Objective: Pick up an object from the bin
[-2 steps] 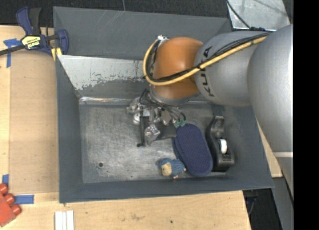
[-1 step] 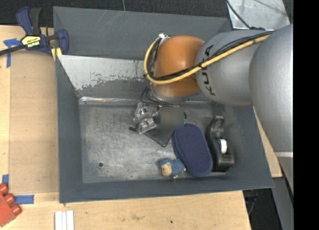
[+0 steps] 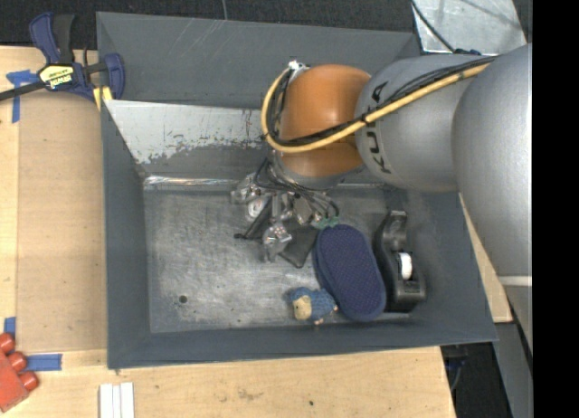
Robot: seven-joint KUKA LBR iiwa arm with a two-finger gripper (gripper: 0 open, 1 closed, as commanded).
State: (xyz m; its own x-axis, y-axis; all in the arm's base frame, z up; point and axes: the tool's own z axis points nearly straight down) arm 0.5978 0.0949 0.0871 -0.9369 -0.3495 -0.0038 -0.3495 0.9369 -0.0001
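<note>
My gripper [image 3: 271, 219] hangs low in the middle of the bin, just under the orange wrist cover. A flat black piece [image 3: 300, 249] lies on the floor right below and to the right of it, partly covered by it. Next to that on the right rests a dark blue oval pad [image 3: 349, 271] with a textured top. A small blue and tan toy-like lump [image 3: 303, 304] lies near the front wall, touching the pad's lower left edge.
A black tape dispenser [image 3: 399, 259] with a white roll stands at the bin's right wall, beside the blue pad. The arm and its orange cover hang over the bin's back right part. The left half of the floor is bare, scuffed metal.
</note>
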